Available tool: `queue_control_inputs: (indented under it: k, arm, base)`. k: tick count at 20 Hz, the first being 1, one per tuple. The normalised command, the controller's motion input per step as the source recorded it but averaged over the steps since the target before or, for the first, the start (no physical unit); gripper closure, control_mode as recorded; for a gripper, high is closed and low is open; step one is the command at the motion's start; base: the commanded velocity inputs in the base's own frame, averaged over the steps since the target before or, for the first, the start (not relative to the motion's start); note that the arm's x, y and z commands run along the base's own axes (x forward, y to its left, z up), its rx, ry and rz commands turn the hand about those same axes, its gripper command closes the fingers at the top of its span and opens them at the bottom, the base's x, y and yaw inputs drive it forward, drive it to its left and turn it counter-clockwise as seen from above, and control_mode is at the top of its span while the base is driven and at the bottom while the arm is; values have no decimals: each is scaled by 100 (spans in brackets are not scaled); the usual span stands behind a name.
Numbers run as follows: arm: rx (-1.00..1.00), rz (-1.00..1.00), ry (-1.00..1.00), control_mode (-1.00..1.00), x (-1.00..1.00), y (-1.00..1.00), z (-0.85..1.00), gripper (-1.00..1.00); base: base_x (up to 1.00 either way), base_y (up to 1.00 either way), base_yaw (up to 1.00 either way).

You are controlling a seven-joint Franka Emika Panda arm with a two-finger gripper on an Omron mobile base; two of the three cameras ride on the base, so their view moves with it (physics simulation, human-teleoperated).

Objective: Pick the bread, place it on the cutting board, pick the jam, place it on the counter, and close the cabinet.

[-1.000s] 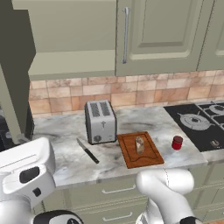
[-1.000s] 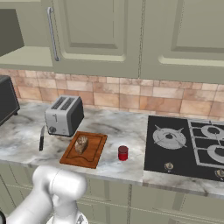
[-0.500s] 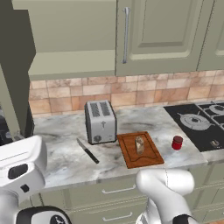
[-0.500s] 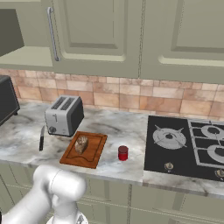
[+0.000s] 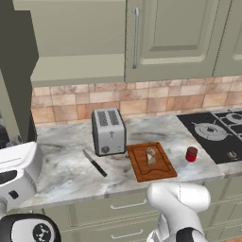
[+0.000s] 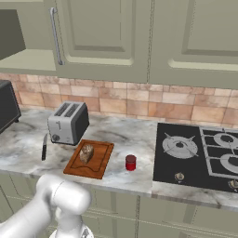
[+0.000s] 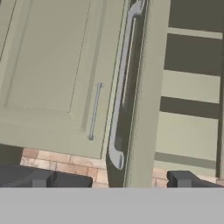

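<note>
The bread (image 5: 151,157) (image 6: 86,153) lies on the reddish-brown cutting board (image 5: 142,171) (image 6: 100,163), on the marbled counter (image 5: 61,165) (image 6: 139,135). The red jam (image 5: 191,154) (image 6: 130,162) stands on the counter just right of the board. The cabinet (image 5: 165,38) (image 6: 107,32) has its right door shut and its left door (image 5: 16,71) swung open, baring the inner shelf (image 5: 78,71). In the hand view my gripper (image 7: 116,179) is open and holds nothing. It faces the open door's edge (image 7: 144,87) and silver bar handle (image 7: 119,87), with shelves (image 7: 188,87) to the right.
A silver toaster (image 5: 108,131) (image 6: 69,122) stands left of the board, and a black-handled knife (image 5: 94,163) (image 6: 44,146) lies beside it. The black stovetop (image 5: 215,132) (image 6: 200,153) is at the right. A dark appliance (image 6: 7,107) sits at the far left.
In the left base view my white arm link has slid further left and a little up. Bread, board and jam have not moved.
</note>
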Motion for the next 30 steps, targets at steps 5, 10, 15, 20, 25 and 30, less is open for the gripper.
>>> queue_control_inputs:
  k: [5, 10, 15, 20, 25, 30]
  arm:
    - [0, -9, 0, -100, 22, 10, -7, -100]
    - [0, -9, -3, -100, 21, 10, -10, -100]
    - [0, -10, -5, -100, 16, 10, -12, -100]
    - [0, -10, -5, -100, 17, 10, -9, -100]
    - [0, -10, -5, -100, 22, 8, -1, -100]
    - [0, -9, -3, -100, 27, 6, 0, -100]
  base:
    - [0, 0, 0]
    - [0, 0, 0]
    - [0, 0, 0]
    - [0, 0, 0]
    - [0, 0, 0]
    - [0, 0, 0]
